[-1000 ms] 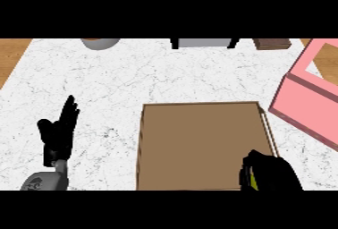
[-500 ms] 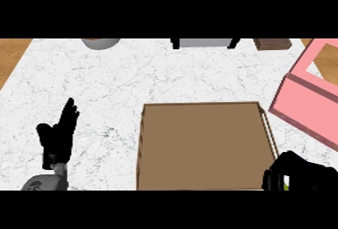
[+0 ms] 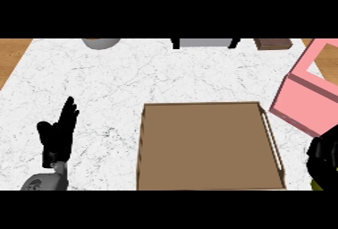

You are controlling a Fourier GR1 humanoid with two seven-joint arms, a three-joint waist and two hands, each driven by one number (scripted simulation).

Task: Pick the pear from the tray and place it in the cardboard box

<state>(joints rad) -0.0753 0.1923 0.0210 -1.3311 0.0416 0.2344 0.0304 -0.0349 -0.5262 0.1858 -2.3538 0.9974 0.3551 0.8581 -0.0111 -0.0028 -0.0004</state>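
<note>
A brown tray (image 3: 208,147) lies on the white marble counter and nothing shows on it. My right hand (image 3: 323,156) is at the lower right edge of the head view, just past the tray's right rim. Its fingers are curled round the pear (image 3: 316,184), of which only a yellow-green sliver shows. An open pink box (image 3: 309,100) stands at the right, a little beyond the hand. My left hand (image 3: 59,134) rests open at the left, fingers up, apart from the tray.
Along the counter's far edge stand a grey bowl (image 3: 100,42), a grey object on black legs (image 3: 204,42) and a small brown block (image 3: 272,43). Wooden floor (image 3: 13,58) shows past the counter's left edge.
My right hand has moved to the right with the pear, from over the tray's near right corner to beyond its right rim. The left hand has stayed put.
</note>
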